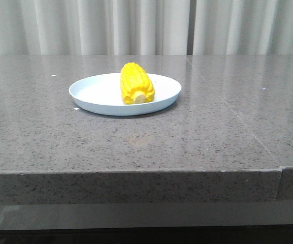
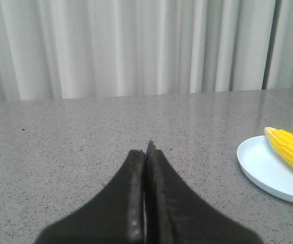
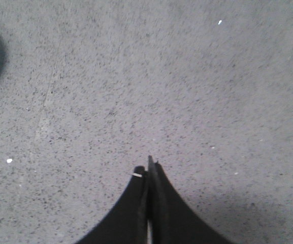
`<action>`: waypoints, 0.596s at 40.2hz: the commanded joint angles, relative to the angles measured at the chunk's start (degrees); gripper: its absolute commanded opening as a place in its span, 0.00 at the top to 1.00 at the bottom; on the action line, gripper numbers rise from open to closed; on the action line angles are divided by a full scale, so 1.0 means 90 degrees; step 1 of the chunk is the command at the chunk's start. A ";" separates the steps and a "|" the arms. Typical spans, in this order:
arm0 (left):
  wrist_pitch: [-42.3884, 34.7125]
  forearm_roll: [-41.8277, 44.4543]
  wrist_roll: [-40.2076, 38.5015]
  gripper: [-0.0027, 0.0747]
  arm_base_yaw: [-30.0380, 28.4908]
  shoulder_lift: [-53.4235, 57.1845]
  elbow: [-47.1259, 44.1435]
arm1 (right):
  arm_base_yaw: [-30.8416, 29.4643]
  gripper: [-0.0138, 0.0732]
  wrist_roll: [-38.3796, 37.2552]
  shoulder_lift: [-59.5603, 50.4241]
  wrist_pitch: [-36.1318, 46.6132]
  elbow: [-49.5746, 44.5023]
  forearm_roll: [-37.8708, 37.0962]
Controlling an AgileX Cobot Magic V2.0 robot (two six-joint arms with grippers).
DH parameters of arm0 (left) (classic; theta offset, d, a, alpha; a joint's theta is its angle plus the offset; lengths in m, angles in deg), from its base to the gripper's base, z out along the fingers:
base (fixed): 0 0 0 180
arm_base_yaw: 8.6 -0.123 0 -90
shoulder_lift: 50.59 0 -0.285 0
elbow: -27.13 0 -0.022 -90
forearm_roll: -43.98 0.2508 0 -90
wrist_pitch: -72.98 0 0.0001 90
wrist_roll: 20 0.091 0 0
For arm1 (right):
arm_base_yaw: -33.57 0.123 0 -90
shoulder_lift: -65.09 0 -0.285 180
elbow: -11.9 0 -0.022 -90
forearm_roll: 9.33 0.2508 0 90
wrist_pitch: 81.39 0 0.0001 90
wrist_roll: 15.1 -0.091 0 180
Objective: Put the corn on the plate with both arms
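on the plate (image 1: 93, 96) the corn (image 1: 136, 83) lies lengthwise with its stub toward you, so you can judge the placing done, which fits the left gripper (image 2: 146, 152) and right gripper (image 3: 147, 170) both pressed together, holding nothing, off to either side of the plate.

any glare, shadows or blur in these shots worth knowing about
Front view: soft sheen on the table, a thin shadow under the plate, and the corn is sharp. Left wrist view: the shut left gripper is dark and slightly soft. Right wrist view: the shut right gripper is near-black, and the stone looks mildly blurred.
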 commanded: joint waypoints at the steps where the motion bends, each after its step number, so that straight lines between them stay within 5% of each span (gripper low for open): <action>1: -0.0488 -0.0015 -0.0008 0.99 -0.0009 -0.0087 0.0160 | -0.0043 0.95 0.0118 -0.0716 0.1086 -0.0423 -0.0264; 11: -0.0488 -0.0015 -0.0008 0.99 -0.0009 -0.0087 0.0160 | -0.0043 0.95 0.0118 -0.2229 0.1934 -0.1415 -0.0335; 24: -0.0488 -0.0015 -0.0008 0.99 -0.0009 -0.0087 0.0160 | -0.0043 0.95 0.0118 -0.2434 0.1986 -0.1453 -0.0335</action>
